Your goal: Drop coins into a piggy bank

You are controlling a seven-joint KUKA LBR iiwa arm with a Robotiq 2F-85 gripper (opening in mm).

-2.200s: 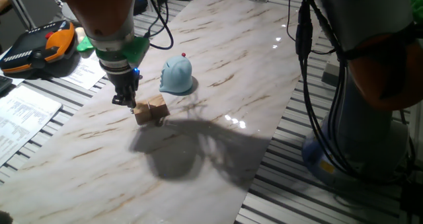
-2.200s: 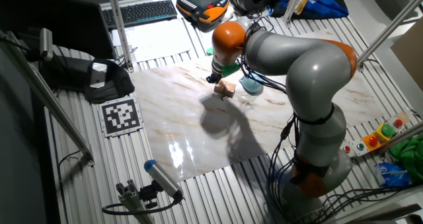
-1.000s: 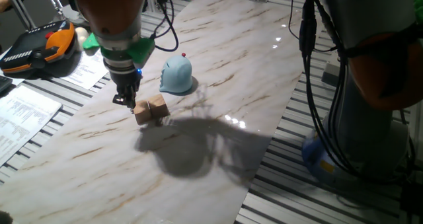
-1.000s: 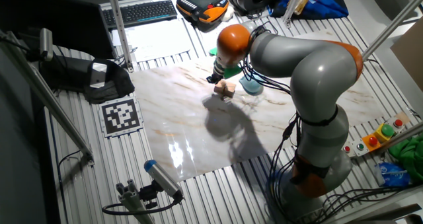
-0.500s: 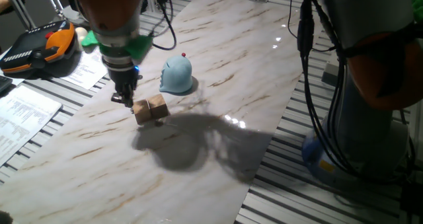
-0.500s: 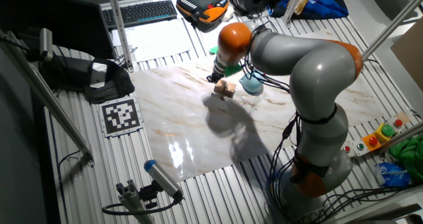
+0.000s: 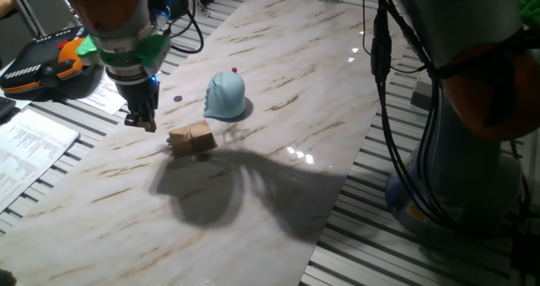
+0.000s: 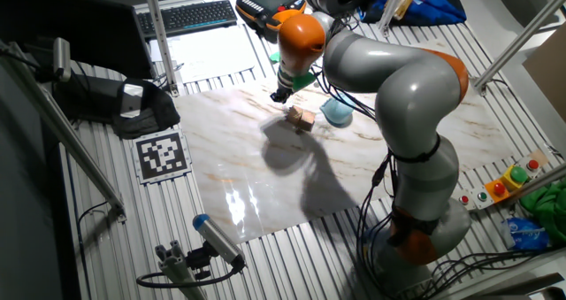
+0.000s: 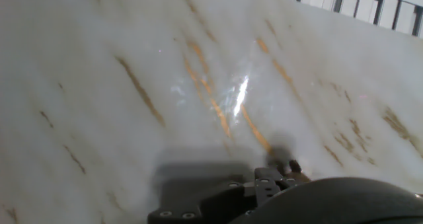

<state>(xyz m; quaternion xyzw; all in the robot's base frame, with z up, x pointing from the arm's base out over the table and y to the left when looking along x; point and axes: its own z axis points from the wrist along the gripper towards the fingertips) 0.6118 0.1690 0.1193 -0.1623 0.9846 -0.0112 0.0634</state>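
Around our marble-patterned table top (image 7: 278, 75) we see a ribbed metal bench, printed papers (image 7: 29, 143) at one side, an orange and black pendant (image 7: 51, 58) beyond them, and in the other fixed view a keyboard (image 8: 196, 15) and a square black-and-white marker tag (image 8: 162, 154). Two tan wooden cubes (image 7: 191, 138) sit touching each other on the glossy slab, between our gripper (image 7: 141, 121) and the piggy bank (image 7: 225, 96). The piggy bank is a smooth light blue dome with a tiny red knob on top, standing just beyond the cubes. One small dark flat disc, a coin (image 7: 177, 99), lies on the marble beside the bank. Our gripper hangs above the slab, beside the cubes and apart from them; the dark fingers look close together, but we cannot tell whether they hold anything. The hand view shows blurred veined marble, dark parts of our gripper and the edge of the ribbed bench.
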